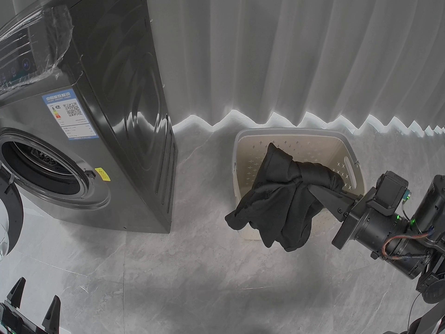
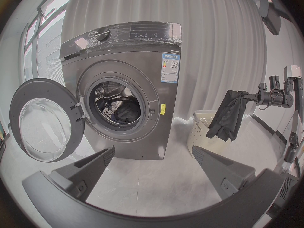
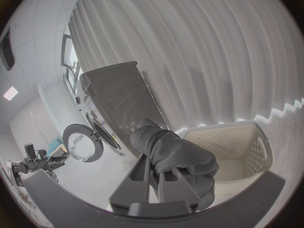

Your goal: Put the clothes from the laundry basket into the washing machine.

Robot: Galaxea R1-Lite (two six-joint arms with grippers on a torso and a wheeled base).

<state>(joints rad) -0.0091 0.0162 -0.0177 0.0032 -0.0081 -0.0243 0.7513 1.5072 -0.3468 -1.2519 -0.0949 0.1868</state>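
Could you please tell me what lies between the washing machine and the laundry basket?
Only bare floor separates washing machine and laundry basket, per the head view.

This is a laundry corner set up in a bare indoor room, more test space than lived-in home. 1 grey front-loading washing machine (image 1: 106, 117) stands on a pale marble-look tile floor (image 1: 194, 279), its round door (image 2: 44, 121) swung open. Clear plastic film (image 1: 34, 42) is still wrapped over its control panel, and an energy label (image 1: 69, 114) is stuck on the front. Just beside it sits 1 cream plastic laundry basket (image 1: 296, 135). White floor-length curtains (image 1: 301, 47) cover the wall behind. The right wrist view shows a white grid-tile ceiling (image 3: 38, 16) with 1 square light panel (image 3: 10, 93), and there is a tall window (image 2: 41, 45) past the machine.
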